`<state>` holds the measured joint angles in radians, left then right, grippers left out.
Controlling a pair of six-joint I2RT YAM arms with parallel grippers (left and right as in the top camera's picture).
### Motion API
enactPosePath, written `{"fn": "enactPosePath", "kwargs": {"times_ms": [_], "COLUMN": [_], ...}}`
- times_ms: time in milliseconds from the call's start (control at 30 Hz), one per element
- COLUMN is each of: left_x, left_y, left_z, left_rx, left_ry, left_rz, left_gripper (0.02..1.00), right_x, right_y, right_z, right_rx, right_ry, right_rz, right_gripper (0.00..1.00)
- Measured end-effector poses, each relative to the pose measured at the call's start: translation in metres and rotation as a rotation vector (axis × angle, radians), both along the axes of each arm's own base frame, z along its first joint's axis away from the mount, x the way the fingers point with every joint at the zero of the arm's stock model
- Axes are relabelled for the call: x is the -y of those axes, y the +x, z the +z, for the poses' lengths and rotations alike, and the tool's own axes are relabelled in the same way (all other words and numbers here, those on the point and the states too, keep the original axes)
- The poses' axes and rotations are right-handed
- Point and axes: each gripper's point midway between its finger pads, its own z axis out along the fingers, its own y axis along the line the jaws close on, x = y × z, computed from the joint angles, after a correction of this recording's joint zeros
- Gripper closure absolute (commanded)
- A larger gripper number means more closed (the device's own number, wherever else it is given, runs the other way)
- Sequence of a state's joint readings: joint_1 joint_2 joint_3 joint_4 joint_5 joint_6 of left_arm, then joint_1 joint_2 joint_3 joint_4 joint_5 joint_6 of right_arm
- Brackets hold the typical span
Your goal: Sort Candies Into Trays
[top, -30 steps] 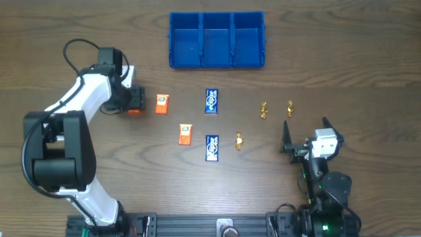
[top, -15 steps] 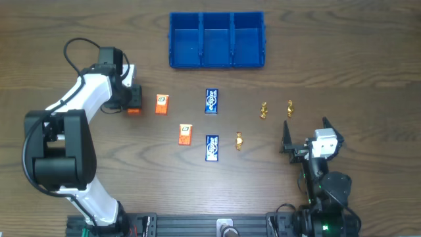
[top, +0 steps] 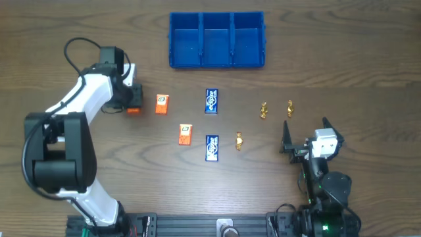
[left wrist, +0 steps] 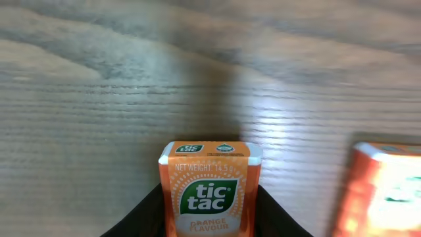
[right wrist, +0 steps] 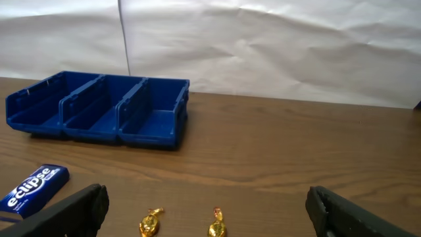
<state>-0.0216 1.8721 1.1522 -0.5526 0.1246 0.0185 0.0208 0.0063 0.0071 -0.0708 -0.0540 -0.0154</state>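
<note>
From above, the blue tray (top: 217, 62) has three bins, and no candy lies in any of them. So the sorting has hardly begun and nearly all of it is left. On the worktop (top: 368, 79) below the tray lie two blue packs (top: 211, 101), three gold candies (top: 264, 110) and two loose orange boxes (top: 162, 104).

The left wrist view has the left gripper (left wrist: 210, 220) squeezing a third orange box (left wrist: 210, 191), down past the tray's left end.

The right wrist view has the right gripper (right wrist: 210, 214) spread wide, grasping nothing, well apart from the tray.
</note>
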Motion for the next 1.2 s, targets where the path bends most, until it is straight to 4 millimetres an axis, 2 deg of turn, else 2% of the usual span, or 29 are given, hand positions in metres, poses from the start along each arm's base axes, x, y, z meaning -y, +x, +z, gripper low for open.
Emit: {"fn": "enactPosePath", "kwargs": {"times_ms": [33,133,267,333,367,467,533,600,633,700,800,900,967,1033,1100,1200], "left_x": [0.000,0.009,0.029,0.044,0.056,0.081,0.100,0.113,0.122,0.137,0.155,0.165,0.166,0.166,0.165,0.163], "left_y": [0.000,0.006,0.023,0.035,0.045,0.061,0.078,0.094,0.103,0.122,0.147,0.162,0.165,0.164,0.162,0.160], "left_z": [0.001,0.038,0.114,0.157,0.187,0.241,0.272,0.285,0.286,0.274,0.235,0.182,0.147,0.121,0.105,0.101], "left_rx": [0.003,0.095,0.294,0.398,0.469,0.581,0.640,0.658,0.655,0.630,0.555,0.460,0.395,0.341,0.303,0.288], "left_ry": [-0.001,0.007,0.016,0.021,0.020,0.010,-0.006,-0.009,-0.010,-0.007,0.006,0.025,0.040,0.051,0.062,0.067], "left_rz": [0.005,0.002,-0.005,-0.013,-0.021,-0.042,-0.055,-0.061,-0.068,-0.078,-0.088,-0.092,-0.091,-0.085,-0.084,-0.084], "left_gripper": [0.676,0.687,0.715,0.715,0.711,0.706,0.702,0.702,0.700,0.700,0.700,0.700,0.698,0.700,0.700,0.693], "right_x": [0.000,0.000,0.000,0.000,0.000,0.000,0.000,0.000,0.000,0.000,0.000,0.000,0.000,0.000,0.000,0.000], "right_y": [0.000,0.000,0.000,0.000,0.000,0.000,0.000,0.000,0.000,0.000,0.000,0.000,0.000,0.000,0.000,0.000], "right_z": [0.000,0.000,0.000,0.000,0.000,0.000,0.000,0.000,0.000,0.000,0.000,0.000,0.000,0.000,0.000,0.000], "right_rx": [0.000,0.000,0.000,-0.001,0.000,0.000,0.000,0.000,0.000,0.000,0.000,0.000,0.000,0.000,0.000,0.000], "right_ry": [0.000,0.000,0.000,0.000,0.000,0.000,0.000,0.000,0.000,0.000,0.000,0.000,0.000,0.000,0.000,0.000], "right_rz": [0.000,0.000,0.000,0.000,0.000,0.000,0.000,0.000,0.000,0.000,0.000,0.000,0.000,0.000,0.000,0.000], "right_gripper": [0.003,0.003,0.003,0.003,0.003,0.003,0.003,0.003,0.003,0.003,0.005,0.003,0.003,0.003,0.003,0.003]}}
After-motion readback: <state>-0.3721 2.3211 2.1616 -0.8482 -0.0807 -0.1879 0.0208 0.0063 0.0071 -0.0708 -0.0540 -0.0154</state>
